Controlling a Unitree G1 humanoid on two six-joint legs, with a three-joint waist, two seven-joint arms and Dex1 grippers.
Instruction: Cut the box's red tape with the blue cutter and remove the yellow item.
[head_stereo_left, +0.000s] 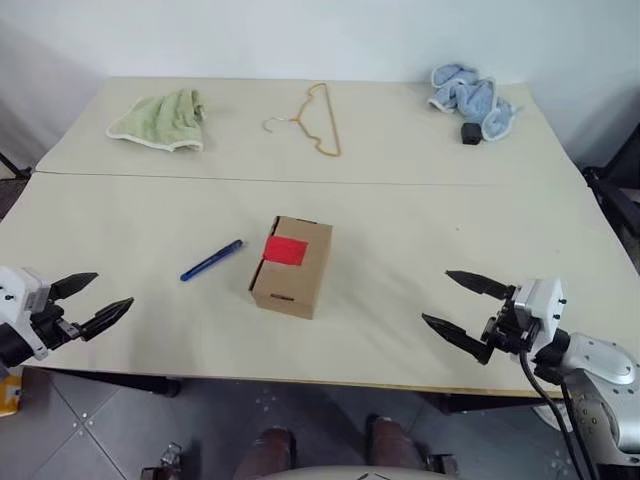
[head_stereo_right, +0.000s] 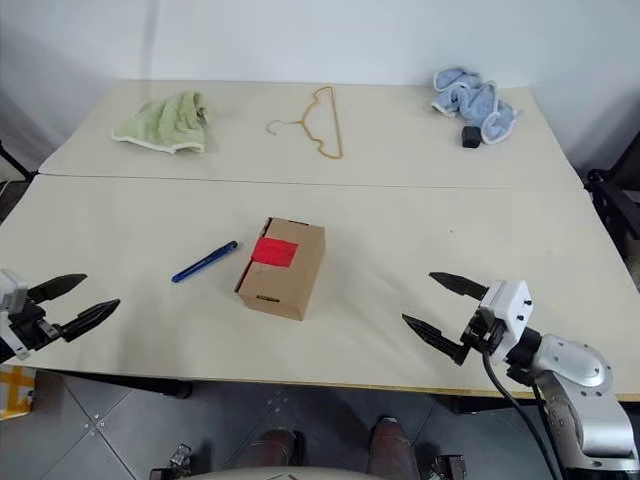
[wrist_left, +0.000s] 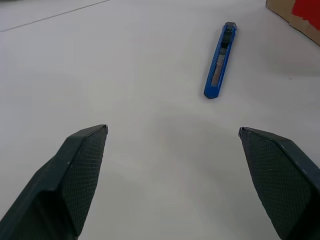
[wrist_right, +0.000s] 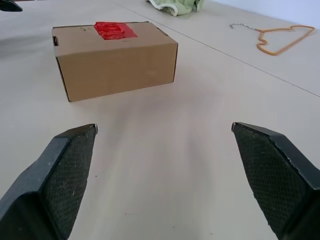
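- Lower left of the head view: our left gripper (head_stereo_left: 98, 297) hangs at the table's near edge, fingers spread wide, nothing in them.
- Just up and right of it lies the cutter (head_stereo_left: 211, 260), its long axis slanting from lower left to upper right; we judge the left arm plainly nearer.
- Centre frame: the box (head_stereo_left: 292, 266) sits closed, tape (head_stereo_left: 284, 249) on top.
- Lower right: our right gripper (head_stereo_left: 457, 301) is spread apart too, empty, facing the box.

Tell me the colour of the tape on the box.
Bright red tape on the brown box, clearest in the right wrist view.
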